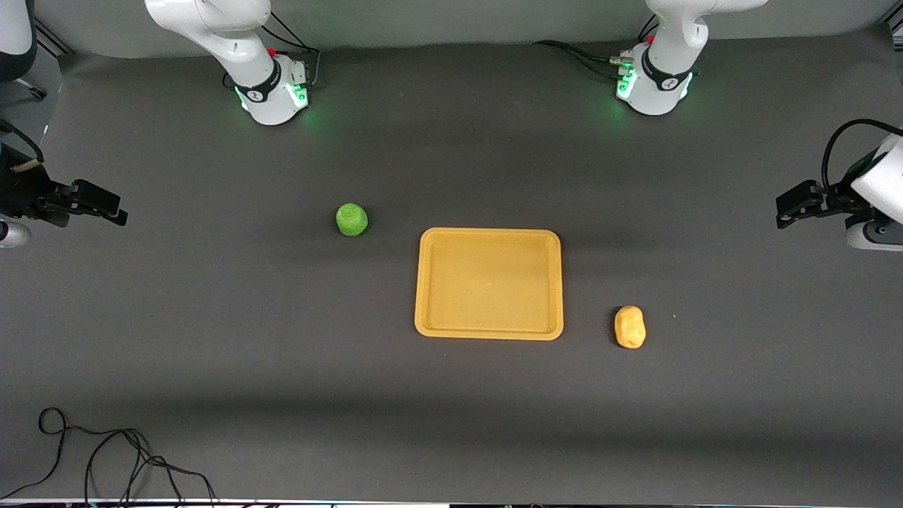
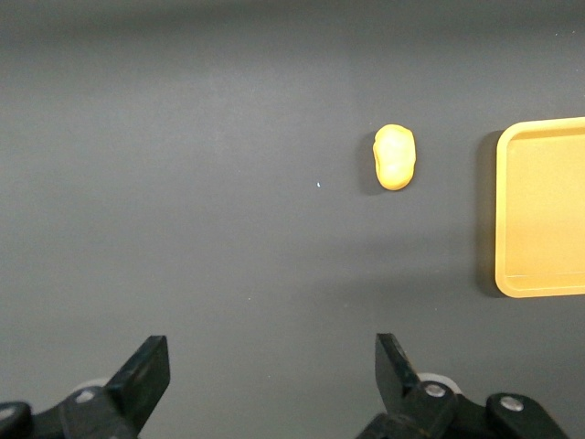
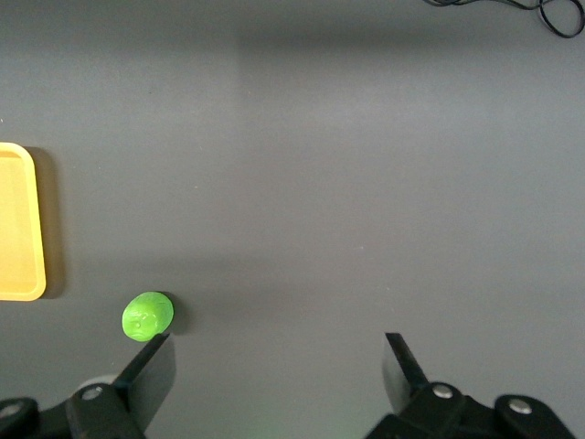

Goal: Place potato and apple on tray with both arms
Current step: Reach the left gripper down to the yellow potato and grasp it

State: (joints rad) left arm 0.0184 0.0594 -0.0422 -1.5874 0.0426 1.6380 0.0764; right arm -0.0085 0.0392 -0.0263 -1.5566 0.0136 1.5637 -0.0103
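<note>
The table is covered in a dark grey mat. Both arms wait, raised at its ends: the right arm's base and the left arm's base stand along the edge of the bench farthest from the front camera, each lit green.

The tray lies flat near the middle of the bench, a little toward the left arm's end, with nothing in it. Its rim also shows at the edge of both wrist views.

The left gripper hangs over the left arm's end of the bench, close to that edge. In the left wrist view its two fingers stand wide apart and hold nothing. The right gripper hangs over the right arm's end of the bench, close to that edge. In the right wrist view its fingers are likewise spread wide and hold nothing.

The potato lies on the mat beside the tray, toward the left arm's end, level with the tray's corner nearer the front camera and apart from it. The left wrist view shows it clear of the gripper.

The apple lies on the mat toward the right arm's end, near the tray's corner farther from the front camera, not touching it. The right wrist view shows it too.

A black cable lies looped near the corner of the bench nearest the front camera at the right arm's end.
</note>
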